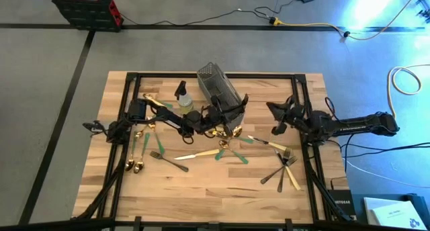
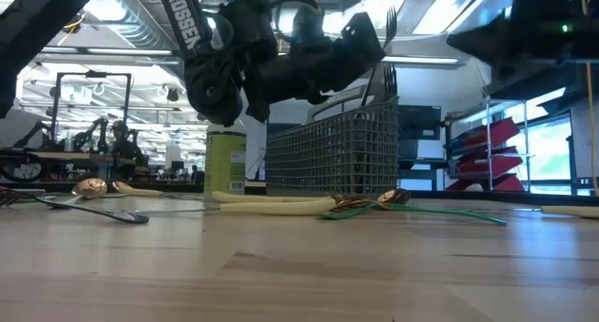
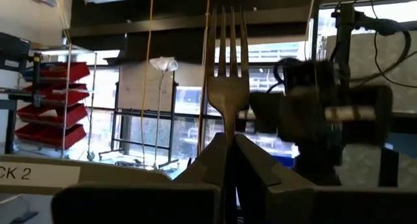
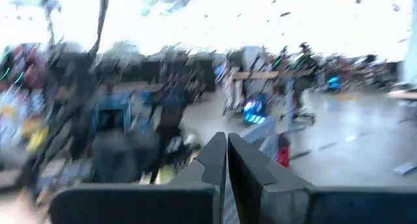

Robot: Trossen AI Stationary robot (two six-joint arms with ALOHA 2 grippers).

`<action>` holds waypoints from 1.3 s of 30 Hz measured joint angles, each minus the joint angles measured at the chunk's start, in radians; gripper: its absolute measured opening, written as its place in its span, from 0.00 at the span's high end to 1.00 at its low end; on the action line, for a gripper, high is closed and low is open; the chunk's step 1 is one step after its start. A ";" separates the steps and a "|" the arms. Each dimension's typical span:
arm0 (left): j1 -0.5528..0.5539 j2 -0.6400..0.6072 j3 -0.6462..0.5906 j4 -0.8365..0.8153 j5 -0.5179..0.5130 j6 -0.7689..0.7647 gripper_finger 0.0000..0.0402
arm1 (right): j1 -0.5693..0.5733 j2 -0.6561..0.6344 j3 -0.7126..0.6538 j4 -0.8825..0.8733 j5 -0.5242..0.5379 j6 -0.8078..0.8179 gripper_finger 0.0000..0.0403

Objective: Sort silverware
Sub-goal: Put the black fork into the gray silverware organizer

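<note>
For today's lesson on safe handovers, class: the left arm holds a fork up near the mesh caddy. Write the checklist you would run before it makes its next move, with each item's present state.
1. Fork gripped by the left hand: ok, the fingers are shut on its handle, tines up.
2. Fork straight in the grip: ok, upright in the left wrist view.
3. Left hand above the caddy: ok in the high view.
4. Target compartment free: cannot tell, the mesh hides the inside.
5. Right hand out of the way: ok, shut and empty, to the caddy's right.
6. Spray bottle clear of the path: cannot tell, it stands close to the caddy.
</note>
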 joint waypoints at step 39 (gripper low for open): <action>-0.024 -0.002 0.000 -0.144 -0.007 -0.002 0.99 | -0.001 0.680 0.331 0.184 0.227 -0.030 1.00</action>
